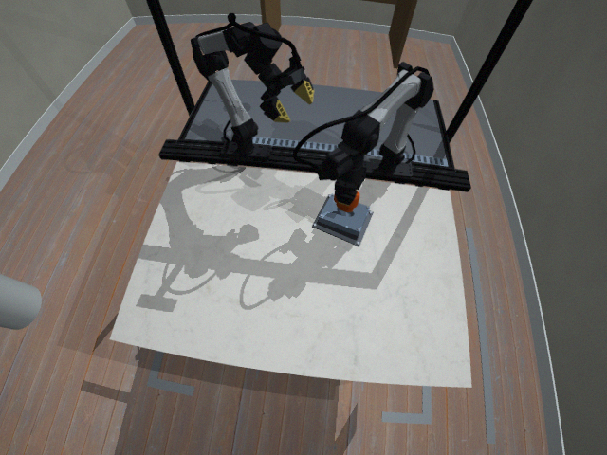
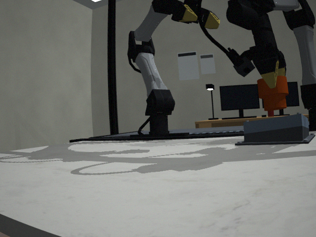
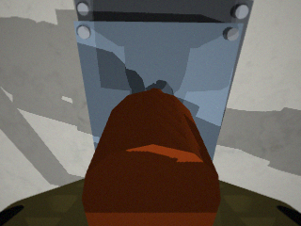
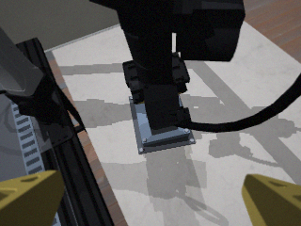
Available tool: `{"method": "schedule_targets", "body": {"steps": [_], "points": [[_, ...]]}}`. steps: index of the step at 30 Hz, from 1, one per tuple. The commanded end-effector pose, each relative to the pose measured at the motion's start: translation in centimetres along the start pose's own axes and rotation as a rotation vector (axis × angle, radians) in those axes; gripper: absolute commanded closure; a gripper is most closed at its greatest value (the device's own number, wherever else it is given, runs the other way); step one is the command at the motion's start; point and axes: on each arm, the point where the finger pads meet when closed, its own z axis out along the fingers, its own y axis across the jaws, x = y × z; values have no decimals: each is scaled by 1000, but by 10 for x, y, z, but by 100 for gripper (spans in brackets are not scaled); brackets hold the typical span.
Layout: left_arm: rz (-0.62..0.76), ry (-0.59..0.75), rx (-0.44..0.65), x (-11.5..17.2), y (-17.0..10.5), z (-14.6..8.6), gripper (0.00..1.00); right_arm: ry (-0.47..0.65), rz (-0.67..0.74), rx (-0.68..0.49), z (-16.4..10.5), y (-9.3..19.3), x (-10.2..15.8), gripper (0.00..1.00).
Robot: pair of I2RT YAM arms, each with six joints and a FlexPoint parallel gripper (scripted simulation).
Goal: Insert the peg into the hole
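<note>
Peg: the orange peg (image 1: 347, 201) (image 2: 273, 93) (image 3: 151, 165) is held over the plate (image 1: 349, 220) (image 2: 274, 131) (image 3: 157, 52) (image 4: 162, 137), narrower end down; in the exterior view its lower end is shown just above the top face, apart from it.
Left gripper: the left gripper (image 1: 347, 194) (image 2: 276, 81) (image 3: 150, 183) (image 4: 159, 96) is closed around the peg, which is pinched at its wider upper part between yellow fingers.
Hole: it cannot be made out; much of the plate's top is covered by the peg in the left wrist view.
Insertion: the peg is not seated.
Plate: the blue-grey raised block is set on a thin flange, laid flat on the pale desk (image 1: 294, 333) (image 2: 153, 191) (image 3: 23, 94) (image 4: 259, 94).
Right gripper: the right gripper (image 1: 298, 111) (image 2: 207, 23) (image 4: 152, 181) is spread wide with nothing pinched, and is held up, well apart from the peg.
Right wrist view: the plate is framed between the yellow fingers, partly hidden by the left arm (image 4: 150, 56).
Shadows: both arms' shadows are cast across the desk.
</note>
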Motion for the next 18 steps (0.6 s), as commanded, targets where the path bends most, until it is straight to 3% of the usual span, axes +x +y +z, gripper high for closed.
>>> {"method": "schedule_targets", "body": {"steps": [1,18], "points": [[-4,12,-8,4,3,12,66,-36,6,16,-11,-1,-12,0],[-7,10,-15,5,7,7,66,-36,4,17,-11,-1,-12,0]]}}
